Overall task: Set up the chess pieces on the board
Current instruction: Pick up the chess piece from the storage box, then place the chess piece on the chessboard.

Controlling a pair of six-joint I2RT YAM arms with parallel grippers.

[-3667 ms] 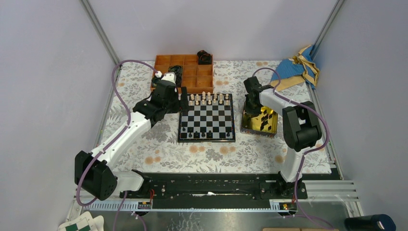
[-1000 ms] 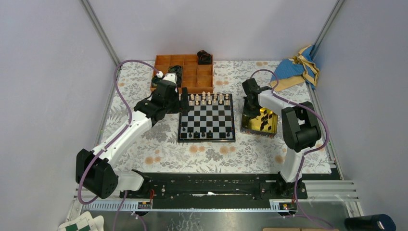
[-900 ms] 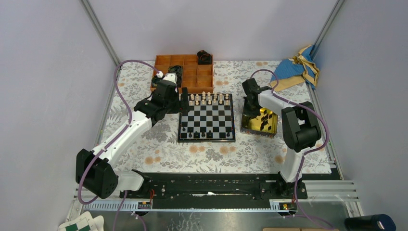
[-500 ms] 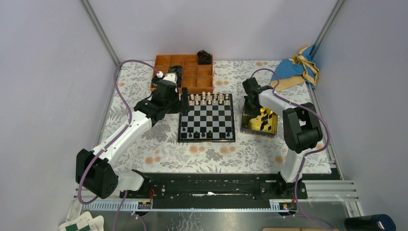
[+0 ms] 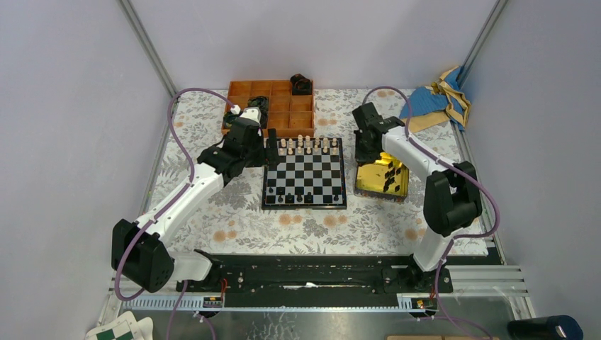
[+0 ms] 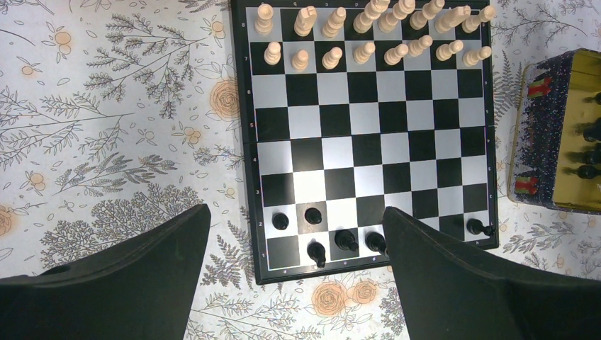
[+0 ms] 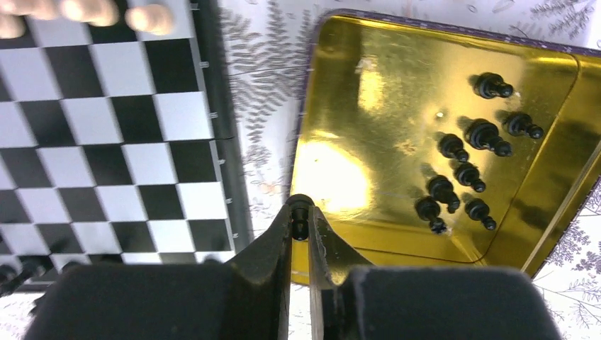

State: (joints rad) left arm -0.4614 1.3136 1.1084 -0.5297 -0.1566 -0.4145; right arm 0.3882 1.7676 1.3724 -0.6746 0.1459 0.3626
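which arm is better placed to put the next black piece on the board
Right. The right tool is shut on a black piece above the gold tin, just beside the board, so it likely only has to carry it across. The left tool is open and holds nothing.

A lab robot cell — plain walls point(image 5: 64, 106), aluminium rail point(image 5: 489, 282)

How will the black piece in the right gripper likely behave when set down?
Probably light and rigid: the black piece is far narrower than the right gripper pinching it. Likely steady: other black pieces stand upright in the gold tin.
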